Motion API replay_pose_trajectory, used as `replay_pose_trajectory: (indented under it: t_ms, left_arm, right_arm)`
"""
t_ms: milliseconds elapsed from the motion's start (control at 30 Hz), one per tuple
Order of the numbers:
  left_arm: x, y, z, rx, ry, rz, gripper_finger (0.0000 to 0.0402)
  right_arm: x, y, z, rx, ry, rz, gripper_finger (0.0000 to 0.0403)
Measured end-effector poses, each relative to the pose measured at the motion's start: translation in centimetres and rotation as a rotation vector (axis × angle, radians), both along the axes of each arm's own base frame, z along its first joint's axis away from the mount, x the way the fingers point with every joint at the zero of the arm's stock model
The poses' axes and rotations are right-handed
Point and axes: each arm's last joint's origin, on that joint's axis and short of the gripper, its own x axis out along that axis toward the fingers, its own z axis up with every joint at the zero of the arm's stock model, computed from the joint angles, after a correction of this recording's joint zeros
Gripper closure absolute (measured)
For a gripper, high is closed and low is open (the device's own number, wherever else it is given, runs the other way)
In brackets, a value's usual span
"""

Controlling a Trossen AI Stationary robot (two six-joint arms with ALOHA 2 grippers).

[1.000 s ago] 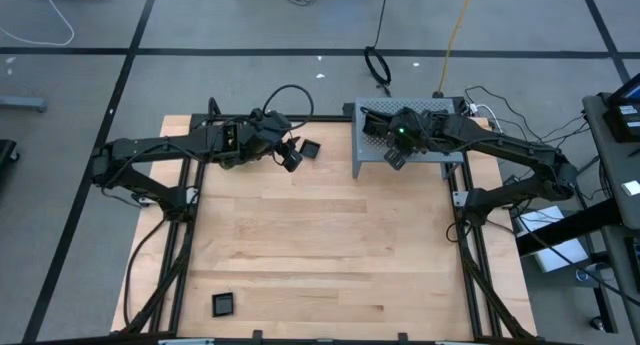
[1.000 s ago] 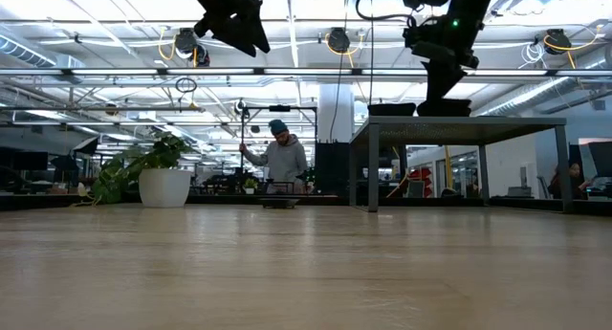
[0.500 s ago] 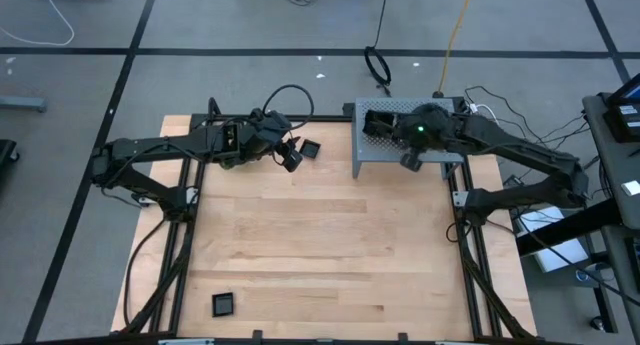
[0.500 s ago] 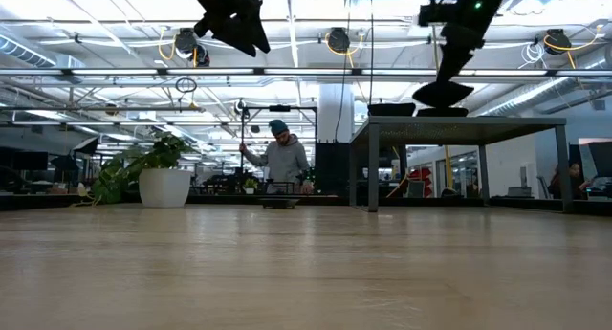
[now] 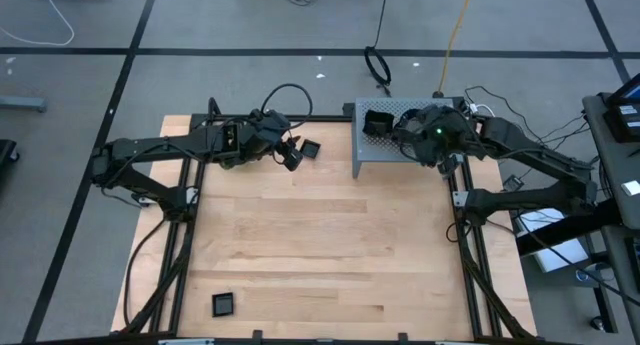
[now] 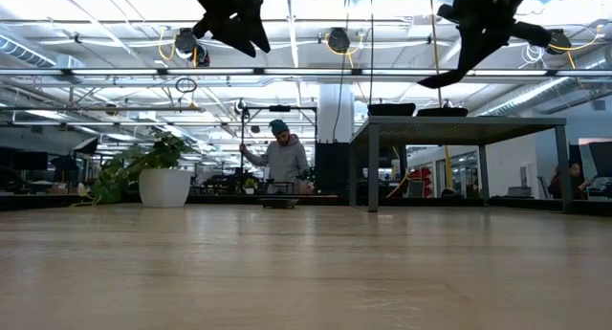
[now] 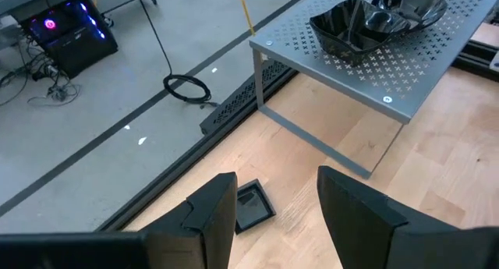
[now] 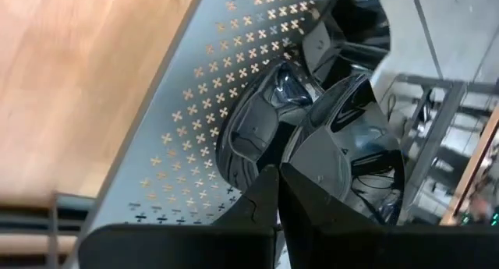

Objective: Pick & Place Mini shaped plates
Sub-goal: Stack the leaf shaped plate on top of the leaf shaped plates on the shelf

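Note:
Black mini shaped plates (image 5: 377,122) sit stacked on the grey perforated stand (image 5: 400,155) at the far right; the low view shows the stack (image 6: 392,108) on the stand's top. My right gripper (image 6: 469,57) hangs above the stand, shut on one black plate (image 6: 445,77). My left gripper (image 5: 292,159) hovers open over the far left of the table, above and beside a small square plate (image 7: 251,207) lying flat on the wood. Another square plate (image 5: 223,304) lies near the front left corner. My right gripper pinches one black plate at its rim (image 8: 308,156) between the two fingers, which slant down from above. The plate is lifted clear of the stack and the stand. It hangs tilted, with one edge (image 6: 426,83) lower than the other.
The stand (image 6: 459,124) rises on legs above the tabletop at the far right. Black frame rails run along both table sides. A potted plant (image 6: 163,182) and a person (image 6: 282,158) stand in the room beyond the far edge. Bare wood fills the table's middle.
My right gripper has risen from the stack on the stand and gone toward the table's right edge, rolling as it went. The plate it holds has come up off the stack and turned from level to tilted.

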Motion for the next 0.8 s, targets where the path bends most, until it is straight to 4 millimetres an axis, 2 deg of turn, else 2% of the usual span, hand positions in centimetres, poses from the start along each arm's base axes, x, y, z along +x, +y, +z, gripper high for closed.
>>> replay_pose_trajectory:
  t_ms: [367, 533, 800]
  left_arm:
    - [0.0, 0.0, 0.0, -0.002, -0.002, 0.001, 0.0218]
    - [0.1, -0.3, 0.0, -0.002, -0.002, -0.007, 0.0218]
    - [0.1, -0.3, 0.0, -0.008, -0.008, -0.005, 0.0218]
  right_arm:
    - [1.0, -0.5, -2.8, -0.042, 0.191, 0.158, 0.0403]
    - [1.5, -0.9, -3.7, -0.101, 0.152, 0.073, 0.0393]
    - [1.8, -1.1, -3.6, -0.107, 0.104, 0.049, 0.0349]
